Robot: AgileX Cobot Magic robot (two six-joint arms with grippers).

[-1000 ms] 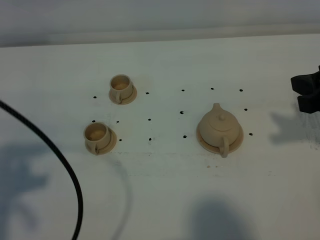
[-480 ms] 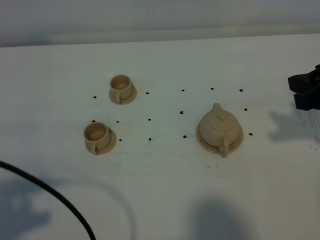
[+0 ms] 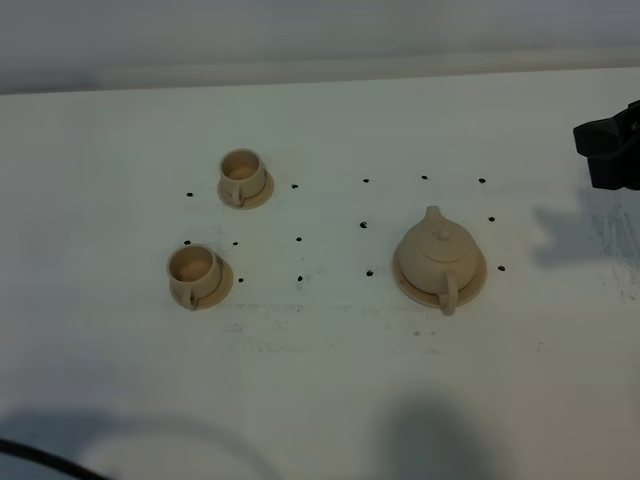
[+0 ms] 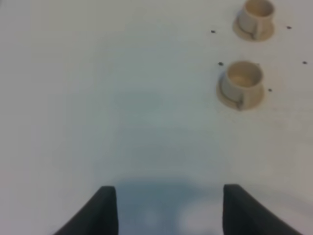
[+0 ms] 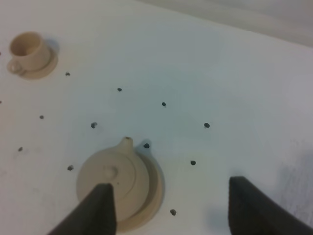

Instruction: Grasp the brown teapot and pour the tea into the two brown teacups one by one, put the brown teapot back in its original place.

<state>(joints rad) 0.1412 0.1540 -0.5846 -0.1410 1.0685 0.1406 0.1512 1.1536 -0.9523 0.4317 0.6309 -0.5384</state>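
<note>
The brown teapot point(image 3: 440, 253) stands upright on its flat round saucer point(image 3: 477, 284), the original place, right of centre on the white table, with its handle toward the front. The two brown teacups point(image 3: 241, 176) point(image 3: 195, 271) sit on small saucers at the left. My right gripper point(image 3: 598, 157) is open and empty at the right edge, well apart from the teapot. In the right wrist view it point(image 5: 171, 208) hovers to the right of the teapot point(image 5: 115, 180). My left gripper point(image 4: 168, 210) is open and empty, with both cups point(image 4: 243, 81) point(image 4: 254, 17) ahead of it.
Small black dots point(image 3: 299, 240) mark the white table point(image 3: 330, 380) between the cups and the teapot. A black cable point(image 3: 30, 460) shows at the front left corner. A pale wall runs along the table's far edge.
The black cable at the left has swept down toward the front left corner. My right gripper has shifted slightly up and to the left. The teapot and cups have not moved.
</note>
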